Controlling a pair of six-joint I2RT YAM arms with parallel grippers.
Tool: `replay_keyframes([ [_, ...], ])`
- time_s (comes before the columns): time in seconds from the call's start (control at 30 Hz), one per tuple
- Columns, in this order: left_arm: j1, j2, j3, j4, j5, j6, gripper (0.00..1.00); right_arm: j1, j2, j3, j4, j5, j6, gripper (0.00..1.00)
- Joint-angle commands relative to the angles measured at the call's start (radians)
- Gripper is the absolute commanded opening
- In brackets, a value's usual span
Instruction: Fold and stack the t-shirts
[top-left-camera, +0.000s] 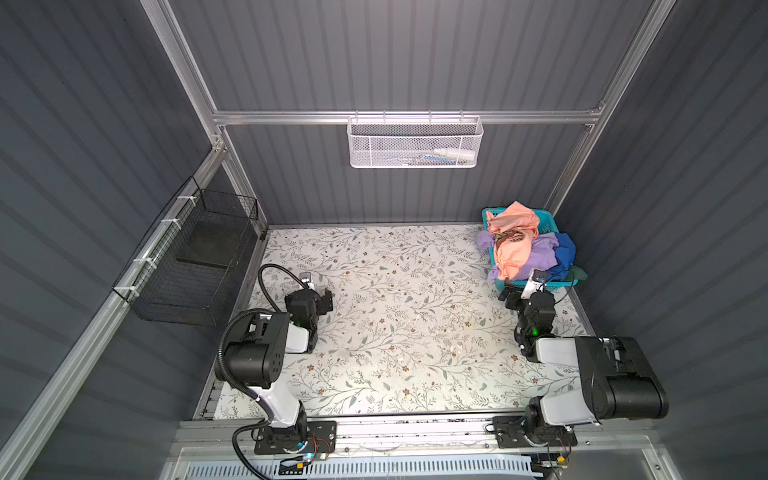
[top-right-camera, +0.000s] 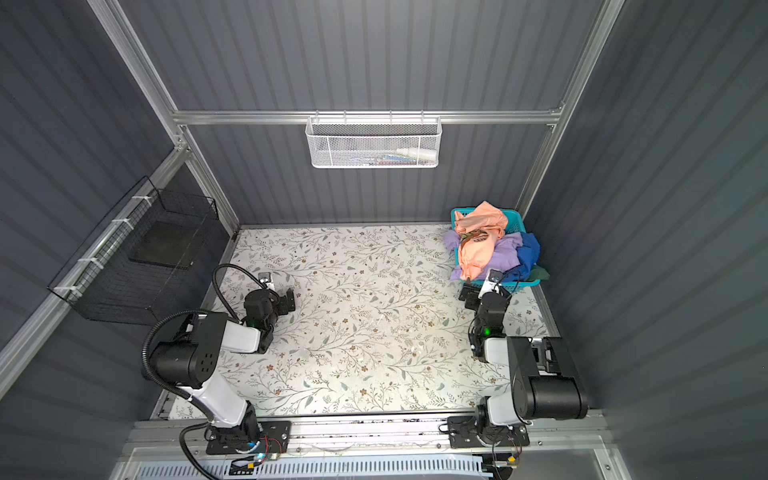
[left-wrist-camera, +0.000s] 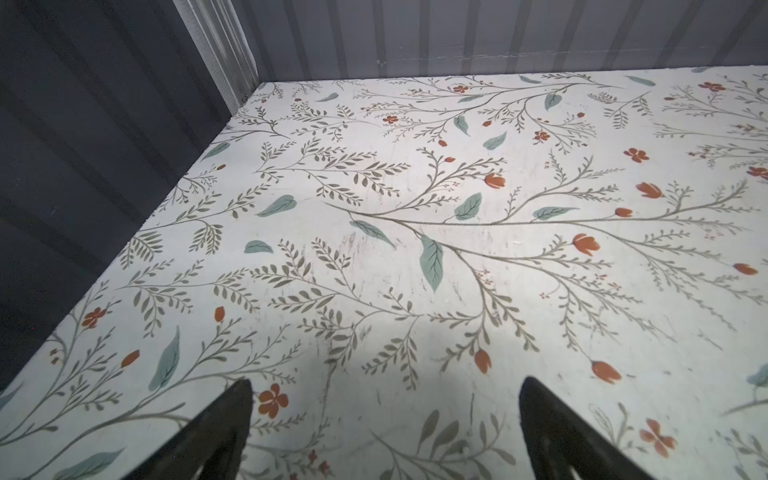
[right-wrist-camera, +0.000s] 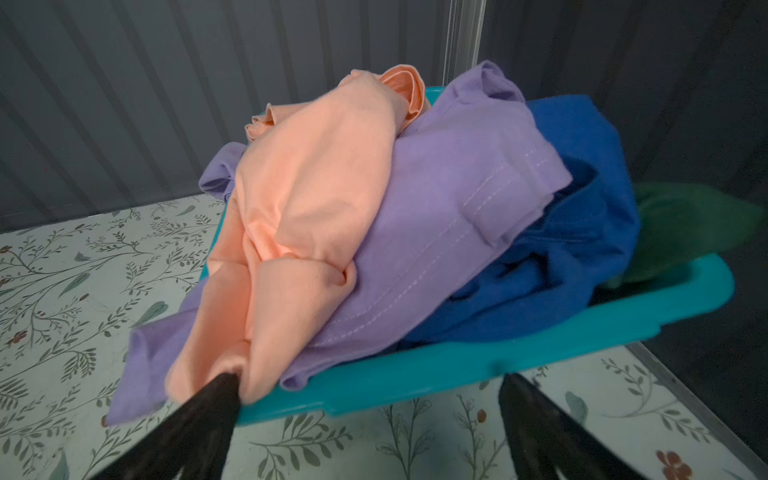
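Peach-orange t-shirt against one of the spread right fingers

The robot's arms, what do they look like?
Both the left arm and right arm have black joint housings, white links and black base plates. A ribbed black hose loops along the left arm. Each wrist shows a green light. The left gripper and right gripper have dark tapered fingers.

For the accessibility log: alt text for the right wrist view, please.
A teal basket heaped with crumpled t-shirts: peach shirt on top, then lavender shirt, blue shirt, green shirt. The open right gripper faces it, one fingertip against the peach hem.
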Motion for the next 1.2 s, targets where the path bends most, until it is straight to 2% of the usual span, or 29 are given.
replay_keyframes([
  [0.0,0.001,0.007,0.015,0.005,0.011,0.017,1.0,-0.004,0.007,-0.013,0.021,0.009,-0.003,0.99],
  [0.3,0.017,0.006,0.019,-0.007,0.045,0.01,1.0,-0.006,0.008,-0.008,0.011,0.006,-0.001,0.99],
  [0.8,0.012,-0.003,0.006,0.022,0.017,0.015,1.0,-0.006,0.004,-0.017,0.026,0.005,-0.004,0.99],
  [0.9,0.001,-0.093,-0.001,-0.057,-0.016,0.009,1.0,0.01,-0.05,-0.021,-0.031,0.046,-0.003,0.99],
  [1.0,0.002,-0.166,0.023,-0.189,-0.012,-0.018,1.0,0.04,-0.024,-0.033,0.049,0.072,-0.044,0.99],
  [1.07,0.0,-0.179,0.019,-0.207,0.003,-0.03,1.0,0.04,-0.035,-0.024,0.022,0.07,-0.043,0.99],
  [1.1,-0.002,-0.185,0.021,-0.216,0.004,-0.033,1.0,0.044,-0.051,-0.014,0.003,0.089,-0.046,0.99],
  [1.13,-0.007,-0.191,0.025,-0.231,0.005,-0.033,1.0,0.06,-0.096,0.015,-0.092,0.161,-0.036,0.99],
  [1.17,-0.011,-0.194,0.031,-0.247,0.006,-0.032,1.0,0.061,-0.142,0.034,-0.173,0.161,-0.031,0.99],
])
